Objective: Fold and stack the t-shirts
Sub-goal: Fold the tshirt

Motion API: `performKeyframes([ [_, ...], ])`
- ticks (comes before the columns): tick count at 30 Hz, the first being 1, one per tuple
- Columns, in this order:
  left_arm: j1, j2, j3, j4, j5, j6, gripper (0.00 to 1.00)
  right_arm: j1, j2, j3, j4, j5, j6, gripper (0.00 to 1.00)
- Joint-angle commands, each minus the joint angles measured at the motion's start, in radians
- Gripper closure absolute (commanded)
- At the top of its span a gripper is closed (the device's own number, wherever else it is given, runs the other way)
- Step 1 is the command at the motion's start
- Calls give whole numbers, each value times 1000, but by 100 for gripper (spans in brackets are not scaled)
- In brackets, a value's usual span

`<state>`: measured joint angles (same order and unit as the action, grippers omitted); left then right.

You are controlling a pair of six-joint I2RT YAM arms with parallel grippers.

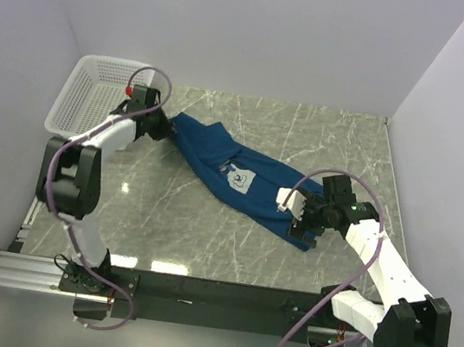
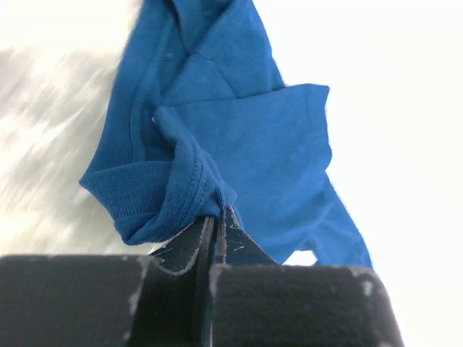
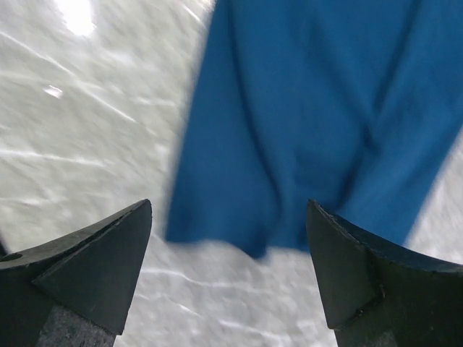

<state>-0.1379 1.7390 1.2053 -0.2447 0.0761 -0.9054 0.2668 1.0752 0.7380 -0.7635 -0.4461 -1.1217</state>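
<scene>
The left fingers (image 2: 184, 249) are pressed together. They pinch a rolled, stitched hem of the blue t-shirt (image 2: 246, 144) at their tips, low in the middle of the left wrist view. The cloth fans up from the pinch toward the top of that frame.

Seen from above, this grip sits in the upper left of the frame, at the shirt's far-left end. It is just beside the lower right corner of a white mesh basket (image 1: 63, 96). The left arm runs along the basket's right edge, and whether the two touch cannot be told.

The right fingers (image 3: 98, 267) are spread wide with nothing between them. In the right wrist view, which is blurred, the shirt fills the upper right. Its bottom edge lies just above the gap between the two tips, with pale veined desk (image 1: 308, 132) around it. From above, these fingers are right of centre, over the shirt's lower right end. Whether they touch the cloth cannot be told.

The shirt lies on the desk as a long bunched band, slanting from the upper left down to right of centre. A pale print (image 1: 237, 177) faces up near its middle.

A purple cable (image 1: 156, 70) arches over the left arm near the basket, and another loops above the right arm. Pale walls close the desk in on the left, far and right sides, and a black rail (image 1: 214, 293) crosses the bottom of the frame.
</scene>
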Motion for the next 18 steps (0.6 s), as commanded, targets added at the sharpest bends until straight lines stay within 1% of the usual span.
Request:
performKeyframes([
  [1,26,147,134,2,174,112,94,-55,-8,8,-11,43,-99,8],
  [2,27,172,204,-13,192,120,92,-61,-6,1,-14,61,-105,8],
  [3,27,191,233,-24,217,134,91,-60,2,-8,-25,72,-112,9],
  [5,27,205,272,-39,247,141,87,-60,2,-35,-45,66,-122,9],
  [6,27,195,269,-35,257,151,85,-51,2,-43,-71,28,-130,11],
  [7,27,177,261,-30,251,154,77,-38,-1,-58,-77,15,-127,11],
  [8,29,134,235,-24,246,158,73,-25,-4,-69,-77,9,-119,11],
  [10,32,59,205,-16,235,169,66,47,-5,-100,-45,24,-67,11],
  [11,38,33,166,-5,237,172,64,81,-3,-110,-33,36,-26,11],
  [12,41,2,146,1,240,171,64,107,15,-121,14,56,5,11],
  [13,49,-54,128,4,240,171,63,155,25,-135,36,108,31,12],
  [15,60,-110,85,-1,238,178,63,164,64,-135,79,133,83,13],
  [16,69,-166,73,-7,237,181,61,163,77,-129,93,156,98,14],
  [18,81,-228,28,-11,241,183,59,164,103,-127,118,175,125,17],
])
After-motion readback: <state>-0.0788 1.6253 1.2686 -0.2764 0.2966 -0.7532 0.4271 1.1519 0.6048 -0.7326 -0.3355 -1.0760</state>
